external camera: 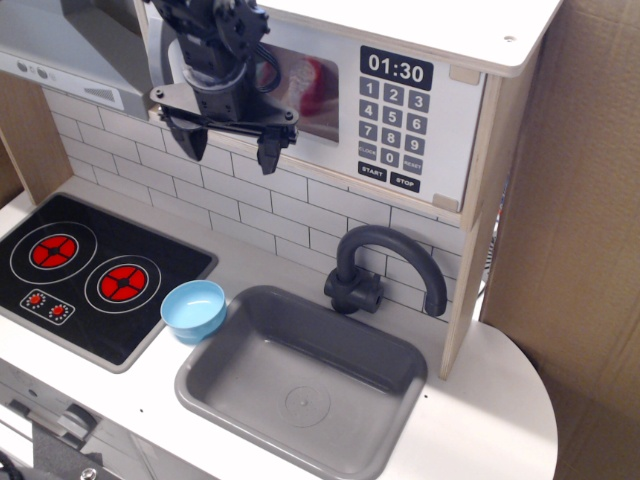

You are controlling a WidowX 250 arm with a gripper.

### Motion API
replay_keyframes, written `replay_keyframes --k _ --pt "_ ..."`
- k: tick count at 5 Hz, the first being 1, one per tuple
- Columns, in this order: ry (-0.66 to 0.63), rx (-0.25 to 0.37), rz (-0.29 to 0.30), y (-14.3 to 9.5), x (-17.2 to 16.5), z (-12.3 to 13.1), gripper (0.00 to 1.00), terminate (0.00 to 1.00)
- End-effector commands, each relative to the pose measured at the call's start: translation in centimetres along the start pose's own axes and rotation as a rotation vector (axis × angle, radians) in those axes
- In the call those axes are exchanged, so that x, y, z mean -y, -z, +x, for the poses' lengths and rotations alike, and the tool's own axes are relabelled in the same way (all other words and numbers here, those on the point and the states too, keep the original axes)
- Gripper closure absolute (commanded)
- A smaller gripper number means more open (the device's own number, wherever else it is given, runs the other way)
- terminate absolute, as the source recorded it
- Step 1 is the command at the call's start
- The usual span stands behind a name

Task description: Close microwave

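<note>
Hovering open hand (228, 140) before microwave (400, 100)

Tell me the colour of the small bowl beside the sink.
The bowl is light blue, clearest in the observation.image view.

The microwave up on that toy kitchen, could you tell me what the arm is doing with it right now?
The robot's gripper hangs open in front of the left part of the microwave, holding nothing. The white door looks flush with the cabinet front, so it appears closed, though the arm hides its left edge. Below, a blue bowl sits between the stovetop and the grey sink.
</note>
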State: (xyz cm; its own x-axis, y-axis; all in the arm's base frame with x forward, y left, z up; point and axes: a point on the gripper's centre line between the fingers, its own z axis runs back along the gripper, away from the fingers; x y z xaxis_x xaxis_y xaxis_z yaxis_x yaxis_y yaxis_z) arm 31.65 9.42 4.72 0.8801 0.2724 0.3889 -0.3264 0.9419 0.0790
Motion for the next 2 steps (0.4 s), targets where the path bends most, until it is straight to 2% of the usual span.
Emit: replay_keyframes --k 1,2 --pt "0.009 -0.086 -0.057 -1.95 -0.27 -0.02 0.00 0.00" --pt "0.009 -0.086 -0.057 -1.95 -0.27 -0.02 0.00 1.00"
